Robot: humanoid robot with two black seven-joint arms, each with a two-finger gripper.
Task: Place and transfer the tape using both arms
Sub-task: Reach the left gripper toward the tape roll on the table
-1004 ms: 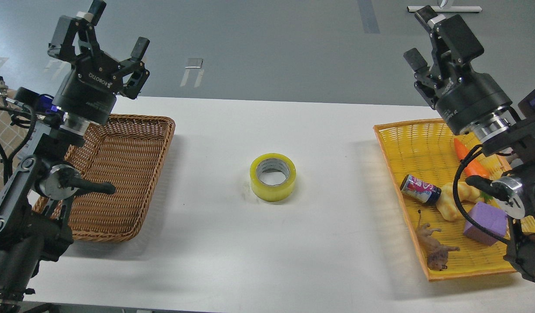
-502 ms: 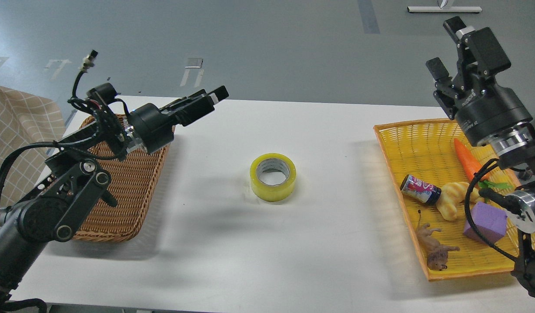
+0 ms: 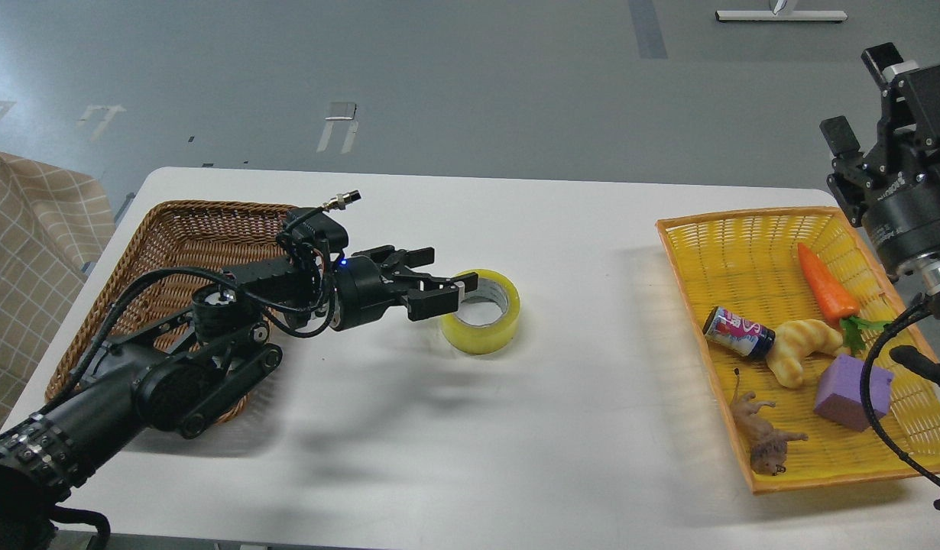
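The tape (image 3: 487,334), a thick yellow roll with a grey core, lies flat on the white table (image 3: 470,458) near its middle. My left arm reaches across from the left, low over the table. Its gripper (image 3: 445,276) is open, with the fingers spread at the roll's left rim. The near finger (image 3: 433,302) overlaps that rim; I cannot tell whether it touches. My right gripper (image 3: 860,93) is open and empty, raised high at the far right above the yellow basket's back corner.
An empty brown wicker basket (image 3: 181,220) stands at the left, partly under my left arm. A yellow basket (image 3: 745,218) at the right holds a carrot (image 3: 820,281), a can (image 3: 737,333), a croissant (image 3: 800,348), a purple cube (image 3: 852,389) and a toy lion (image 3: 768,443).
My left arm swung down from its raised pose and reached right to the tape, gripper still open. My right gripper drew back to the right. The tape has not moved.
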